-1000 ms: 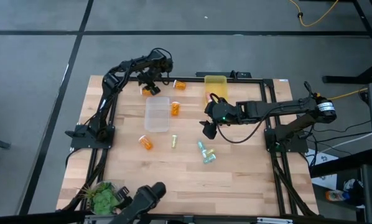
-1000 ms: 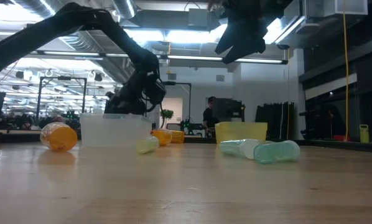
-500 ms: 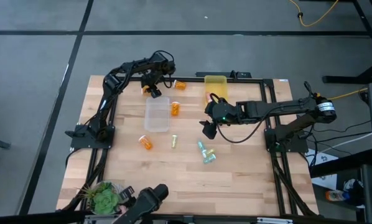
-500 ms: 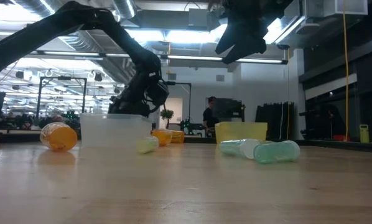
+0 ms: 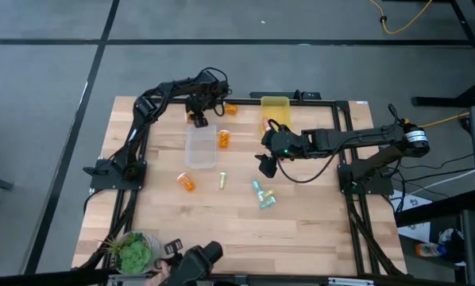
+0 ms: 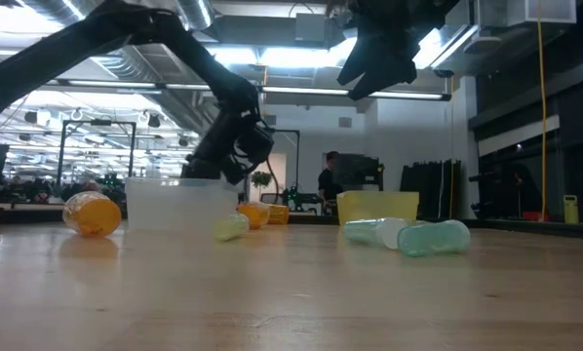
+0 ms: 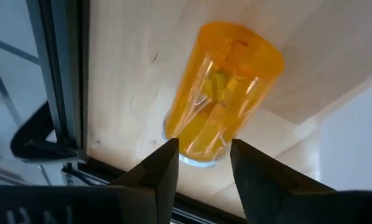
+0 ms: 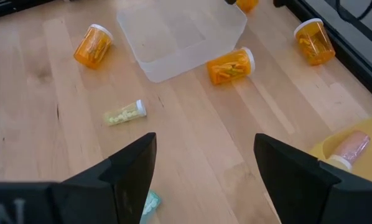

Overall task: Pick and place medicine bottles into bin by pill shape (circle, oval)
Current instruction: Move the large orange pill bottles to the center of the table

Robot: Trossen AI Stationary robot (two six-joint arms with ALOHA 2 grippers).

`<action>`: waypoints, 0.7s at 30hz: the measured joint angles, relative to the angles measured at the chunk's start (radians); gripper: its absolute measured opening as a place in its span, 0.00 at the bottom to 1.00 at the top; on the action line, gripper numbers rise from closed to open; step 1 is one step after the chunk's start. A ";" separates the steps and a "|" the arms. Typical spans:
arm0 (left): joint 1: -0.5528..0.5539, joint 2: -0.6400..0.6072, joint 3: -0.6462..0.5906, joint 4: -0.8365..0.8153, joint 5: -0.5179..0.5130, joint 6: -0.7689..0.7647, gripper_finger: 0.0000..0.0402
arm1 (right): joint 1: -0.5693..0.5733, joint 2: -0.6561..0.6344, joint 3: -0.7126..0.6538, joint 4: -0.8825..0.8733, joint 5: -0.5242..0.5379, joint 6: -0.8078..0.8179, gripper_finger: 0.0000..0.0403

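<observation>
My left gripper (image 5: 198, 117) is part open by a translucent orange bottle (image 7: 220, 93) at the far end of the clear bin (image 5: 200, 147). It also shows at the top edge of the right wrist view (image 8: 245, 4). My right gripper (image 5: 265, 164) hangs open and empty above the table's middle, between the yellow bin (image 5: 275, 107) and two teal-green bottles (image 5: 262, 195). Three more orange bottles lie on their sides on the wood: one (image 5: 230, 109) by the far edge, one (image 5: 223, 140) against the clear bin, one (image 5: 187, 182) nearer. A yellowish bottle (image 5: 221, 181) lies beside the last. My left gripper does not hold the orange bottle; its two fingers (image 7: 164, 168) are near the white-capped end (image 7: 192, 158). The bottle's body points away from the fingers, beside the clear bin's wall. I cannot tell whether it touches the table.
The yellow bin holds a pale lilac bottle (image 8: 351, 146). A black frame rail (image 5: 245, 102) runs along the table's far edge close behind my left gripper. A green plant (image 5: 134, 250) stands at the near left corner. Open wood lies along the near side.
My left gripper has gone toward the table's right edge along the far side. It has stayed part open.
</observation>
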 joint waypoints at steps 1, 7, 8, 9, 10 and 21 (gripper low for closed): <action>-0.009 0.000 0.000 0.004 -0.007 0.001 0.34 | 0.000 0.000 0.000 0.000 0.000 0.000 0.67; -0.060 0.000 0.017 0.043 -0.046 0.029 0.34 | 0.000 0.000 0.000 0.000 0.000 0.000 0.67; -0.067 0.000 0.020 0.057 -0.048 0.044 0.34 | 0.000 0.000 0.000 0.000 0.000 0.000 0.67; -0.073 0.000 0.023 0.071 -0.047 0.060 0.34 | 0.000 0.000 0.000 0.000 0.000 0.001 0.67; -0.079 0.000 0.024 0.092 -0.047 0.082 0.34 | 0.000 0.000 0.000 0.000 0.000 0.005 0.67; -0.111 -0.003 0.026 0.206 -0.050 0.150 0.36 | 0.000 0.000 0.000 0.000 -0.001 0.023 0.67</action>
